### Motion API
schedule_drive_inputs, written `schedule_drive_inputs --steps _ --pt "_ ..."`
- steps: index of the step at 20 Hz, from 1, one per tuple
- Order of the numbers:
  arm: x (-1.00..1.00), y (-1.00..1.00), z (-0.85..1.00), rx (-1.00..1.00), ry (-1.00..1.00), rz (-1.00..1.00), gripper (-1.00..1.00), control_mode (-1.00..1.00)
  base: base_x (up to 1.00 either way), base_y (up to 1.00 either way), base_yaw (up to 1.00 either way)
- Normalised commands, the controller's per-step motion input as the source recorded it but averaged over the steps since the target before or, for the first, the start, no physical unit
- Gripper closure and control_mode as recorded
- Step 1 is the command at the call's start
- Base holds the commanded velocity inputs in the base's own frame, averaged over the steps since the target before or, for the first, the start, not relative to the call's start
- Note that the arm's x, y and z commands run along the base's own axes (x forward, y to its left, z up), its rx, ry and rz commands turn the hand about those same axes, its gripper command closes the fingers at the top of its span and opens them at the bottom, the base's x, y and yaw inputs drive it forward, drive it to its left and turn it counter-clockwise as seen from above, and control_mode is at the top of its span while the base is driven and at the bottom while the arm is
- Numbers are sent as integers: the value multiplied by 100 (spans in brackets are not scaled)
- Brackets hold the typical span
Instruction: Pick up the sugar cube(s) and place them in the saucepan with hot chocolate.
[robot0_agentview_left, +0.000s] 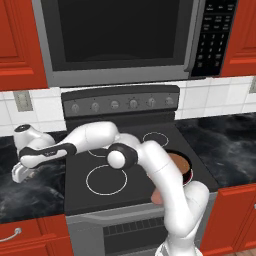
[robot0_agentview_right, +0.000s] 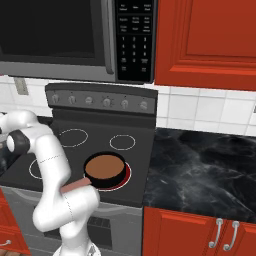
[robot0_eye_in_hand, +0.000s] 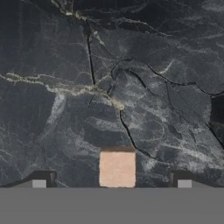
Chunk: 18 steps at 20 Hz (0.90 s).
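On the black veined-marble counter (robot0_eye_in_hand: 131, 87) left of the stove (robot0_agentview_left: 130, 170), the sugar cube (robot0_eye_in_hand: 117, 169) lies flat – a small, square-faced, pale tan block w/ matte grain. Gripper (robot0_eye_in_hand: 111, 184) is over it, jaws spread wide; the two dark fingertips (robot0_eye_in_hand: 39, 183) flank the cube, apart from it, nothing pinched. Saucepan (robot0_agentview_right: 105, 169) – round, black-walled, smooth brown liquid, short pinkish handle – sits on the front-right burner ring, well apart from the cube

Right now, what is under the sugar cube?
The cube lies on the black marble counter, between the open fingers. The spot of counter directly beneath it is covered by the cube itself.
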Motion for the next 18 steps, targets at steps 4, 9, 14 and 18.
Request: schedule_drive_inputs --steps 4,9,14,18 --pt "13 0 -10 0 0 0 -100 -100 0 0 0" --pt "6 0 -11 0 0 0 -100 -100 0 0 0" --pt "0 8 -7 0 0 0 -100 -100 0 0 0" --pt "0 11 -7 0 0 0 -100 -100 0 0 0"
